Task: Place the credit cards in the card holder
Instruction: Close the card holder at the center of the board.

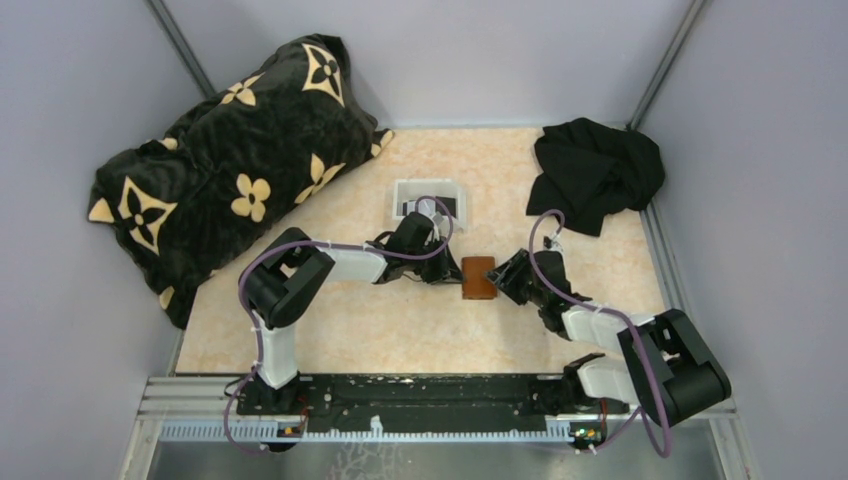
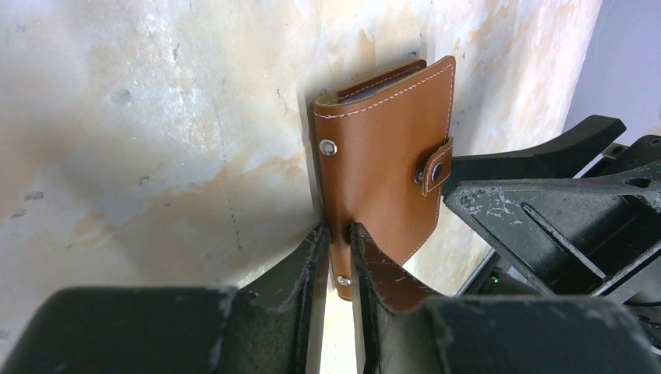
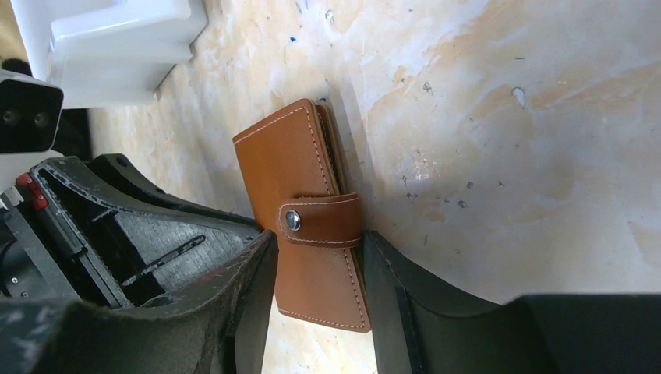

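Note:
The card holder [image 1: 478, 278] is a brown leather wallet, snapped closed, in the middle of the table between my two grippers. My left gripper [image 1: 447, 268] is shut on the card holder [image 2: 386, 156], pinching its spine edge between the fingertips [image 2: 337, 230]. My right gripper [image 1: 505, 278] comes from the other side. Its jaws [image 3: 319, 249] stand open on either side of the card holder [image 3: 312, 226], just below the snap strap, with a thin gap at one finger. A dark flat shape in the white tray [image 1: 428, 184] may be one of the credit cards; it is too small to tell.
The white tray [image 3: 117, 47] stands just behind the left gripper. A black cloth [image 1: 595, 170] lies at the back right. A large black blanket with tan flowers [image 1: 230, 170] fills the back left. Grey walls close in both sides.

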